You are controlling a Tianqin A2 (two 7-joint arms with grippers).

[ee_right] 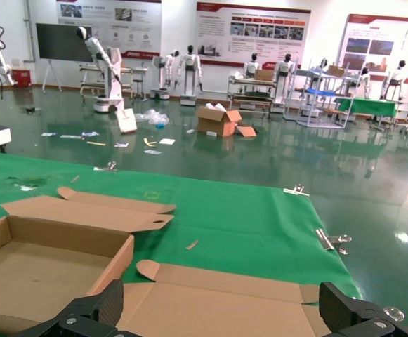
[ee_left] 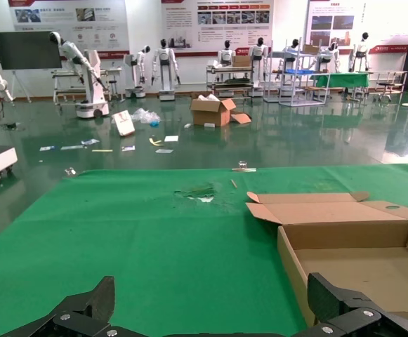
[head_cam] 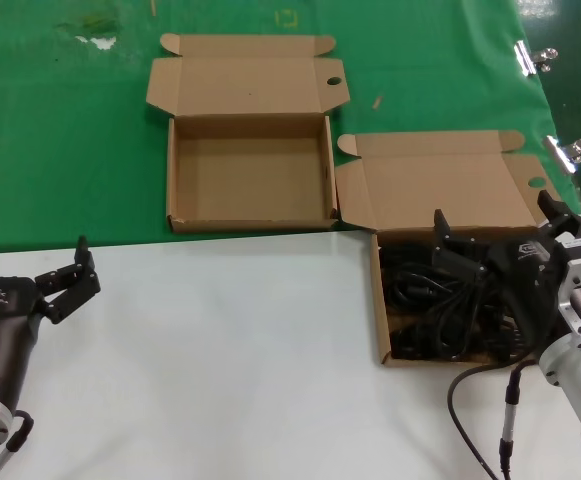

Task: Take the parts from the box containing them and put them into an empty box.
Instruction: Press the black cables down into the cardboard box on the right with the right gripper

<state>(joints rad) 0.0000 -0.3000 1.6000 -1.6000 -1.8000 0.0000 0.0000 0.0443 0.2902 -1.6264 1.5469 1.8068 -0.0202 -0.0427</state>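
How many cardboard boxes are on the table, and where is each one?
2. The empty box sits farther back on the green cloth. The box containing the power cords sits nearer, on the robot's right, under the right pincer.

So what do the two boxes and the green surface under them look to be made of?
Both the empty box and the full box look like plain brown corrugated cardboard, matte, with folded flaps and die-cut tabs. The green surface looks like a soft matte cloth or felt, clipped at its edge; which one is unclear.
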